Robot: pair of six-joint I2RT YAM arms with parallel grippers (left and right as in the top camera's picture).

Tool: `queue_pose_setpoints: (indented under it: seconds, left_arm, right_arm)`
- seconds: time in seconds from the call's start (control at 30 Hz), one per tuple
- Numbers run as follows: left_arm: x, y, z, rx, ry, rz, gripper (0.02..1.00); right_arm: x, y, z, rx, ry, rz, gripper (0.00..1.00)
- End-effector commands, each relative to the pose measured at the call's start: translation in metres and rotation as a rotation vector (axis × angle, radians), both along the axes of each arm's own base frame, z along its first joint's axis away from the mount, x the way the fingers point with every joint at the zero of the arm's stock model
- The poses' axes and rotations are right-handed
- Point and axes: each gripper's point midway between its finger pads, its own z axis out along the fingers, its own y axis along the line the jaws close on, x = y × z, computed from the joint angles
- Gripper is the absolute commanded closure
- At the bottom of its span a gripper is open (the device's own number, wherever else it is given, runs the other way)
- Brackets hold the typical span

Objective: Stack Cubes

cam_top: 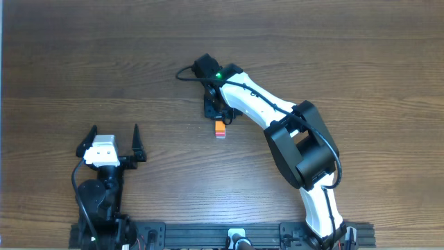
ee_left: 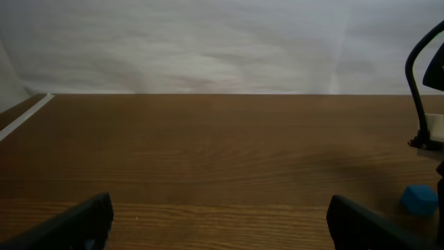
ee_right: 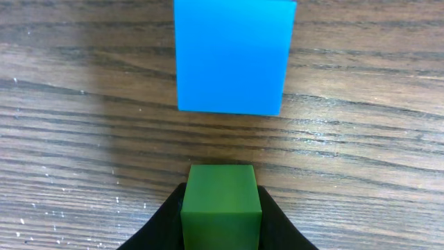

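Wood tabletop (cam_top: pixel 104 55). Right gripper (ee_right: pixel 220 226) pinching green cube (ee_right: pixel 220 198) by flat sides, likely light, rigid; blue cube (ee_right: pixel 232 55) near. Left gripper (cam_top: pixel 114 130), eight o'clock, splayed.

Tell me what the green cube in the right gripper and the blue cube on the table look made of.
The green cube is probably hard plastic with a matte finish: uniform colour, crisp edges, no visible grain. The blue cube is likely the same: even saturated face, straight edges, no glare. Painted wood or foam cannot be ruled out for either.
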Motion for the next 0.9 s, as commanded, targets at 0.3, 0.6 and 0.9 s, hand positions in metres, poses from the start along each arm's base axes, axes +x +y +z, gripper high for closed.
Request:
queue_pose_setpoints:
  seconds: [0.3,0.6,0.9]
  left_arm:
    - [0.000,-0.002,0.000,0.014,-0.006,-0.010,0.020]
    - [0.000,-0.002,0.000,0.014,-0.006,-0.010,0.018]
    - [0.000,-0.002,0.000,0.014,-0.006,-0.010,0.018]
  right_arm:
    - [0.001,0.008,0.001,0.016,-0.001,0.009,0.989]
    - [0.001,0.008,0.009,0.012,0.010,0.009,0.989]
    - [0.012,0.010,0.044,-0.004,-0.018,0.006,0.989]
